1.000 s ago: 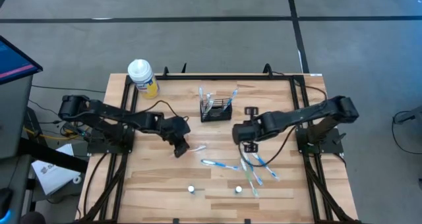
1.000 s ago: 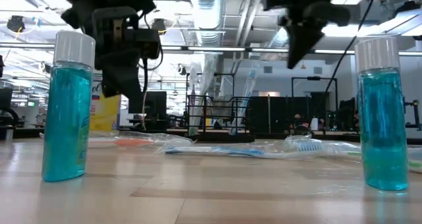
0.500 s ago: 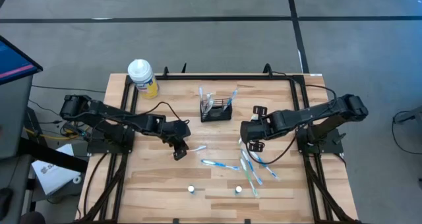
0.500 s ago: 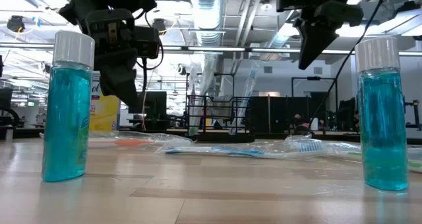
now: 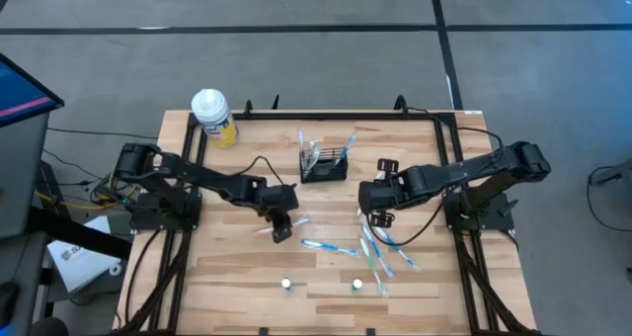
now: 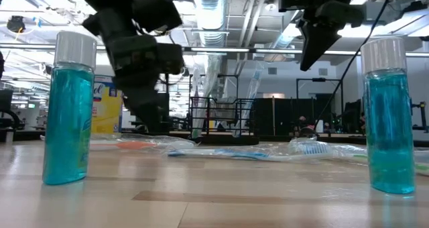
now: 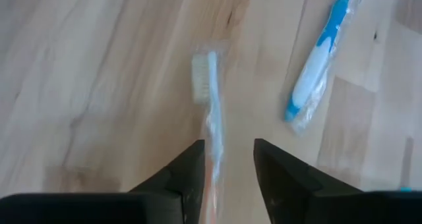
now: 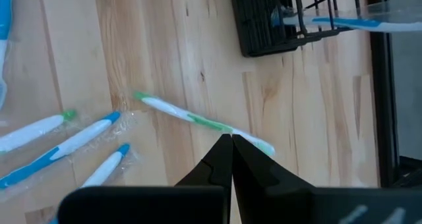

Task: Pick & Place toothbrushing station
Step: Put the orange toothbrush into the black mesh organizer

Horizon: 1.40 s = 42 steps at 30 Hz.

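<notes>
**Ana:** Pincer on the left (image 7: pixel 224 168) sits low over a wrapped toothbrush (image 7: pixel 210 105) near the middle of the surface (image 5: pixel 227 277), fingers parted with the handle running between them, nothing gripped yet as far as I can tell. I'd sink straight down and close across the handle, not the bristle end.

**Ben:** And the right pincer (image 8: pixel 231 151)?

**Ana:** Clenched on nothing, hovering right of centre above a green-and-white toothbrush (image 8: pixel 204 122). It should stay clear.

**Ben:** Largest to smallest, what are we handling?

**Ana:** Pale wooden planks, smooth. Then the holder (image 5: pixel 326 163), a small black wire box at the far middle, open mesh, already with toothbrushes standing in it. Then the brushes: thin, hard plastic sticks in crinkly clear wrap, probably slippery. A blue-and-white toothbrush (image 7: pixel 316 59) lies just beside the target.
</notes>
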Motion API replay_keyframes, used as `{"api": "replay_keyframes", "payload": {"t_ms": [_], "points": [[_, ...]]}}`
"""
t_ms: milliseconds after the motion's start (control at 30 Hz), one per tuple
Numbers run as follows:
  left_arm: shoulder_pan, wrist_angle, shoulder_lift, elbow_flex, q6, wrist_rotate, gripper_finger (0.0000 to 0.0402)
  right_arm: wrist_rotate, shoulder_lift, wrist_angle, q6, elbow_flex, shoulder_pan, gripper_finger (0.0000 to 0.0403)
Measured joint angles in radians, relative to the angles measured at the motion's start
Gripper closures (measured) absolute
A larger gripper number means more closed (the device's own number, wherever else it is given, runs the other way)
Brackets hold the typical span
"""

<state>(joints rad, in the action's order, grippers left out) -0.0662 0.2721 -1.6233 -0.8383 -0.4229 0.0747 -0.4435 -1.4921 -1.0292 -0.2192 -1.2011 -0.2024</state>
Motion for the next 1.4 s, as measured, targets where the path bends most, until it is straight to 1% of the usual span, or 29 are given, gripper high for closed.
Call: {"api": "replay_keyframes", "payload": {"t_ms": [267,500,567,633,733,833,867,1167,1300,1400], "points": [[0.000,0.022,-0.076,-0.024,0.055,-0.033,0.0274,0.000,0.000,0.009,0.000,0.000,0.000,0.0403],[0.000,0.023,-0.094,-0.029,0.060,-0.057,0.0275,0.001,0.000,0.018,0.005,0.000,0.000,0.0403],[0.000,0.025,-0.094,-0.029,0.060,-0.068,0.0283,0.000,0.000,0.022,0.005,0.000,0.000,0.0403],[-0.001,0.025,-0.094,-0.029,0.060,-0.073,0.0299,0.001,0.000,0.020,0.006,0.000,0.000,0.0403],[-0.001,0.024,-0.094,-0.029,0.060,-0.076,0.0336,0.001,0.000,0.021,0.009,0.000,0.000,0.0403],[-0.001,0.024,-0.094,-0.029,0.076,-0.076,0.0383,0.001,0.000,0.021,0.009,0.000,0.000,0.0403],[-0.001,0.024,-0.094,-0.029,0.078,-0.076,0.0389,0.001,0.000,0.021,0.009,0.000,0.000,0.0403],[-0.001,0.015,-0.071,-0.029,0.077,-0.068,0.0396,0.001,0.000,0.021,0.009,0.000,0.000,0.0403],[-0.001,0.018,-0.026,-0.029,0.076,-0.071,0.0397,0.001,0.000,0.020,0.009,0.000,0.000,0.0403],[-0.009,0.012,0.023,-0.029,0.075,-0.098,0.0398,0.001,0.000,0.021,0.009,0.000,0.000,0.0403]]}}
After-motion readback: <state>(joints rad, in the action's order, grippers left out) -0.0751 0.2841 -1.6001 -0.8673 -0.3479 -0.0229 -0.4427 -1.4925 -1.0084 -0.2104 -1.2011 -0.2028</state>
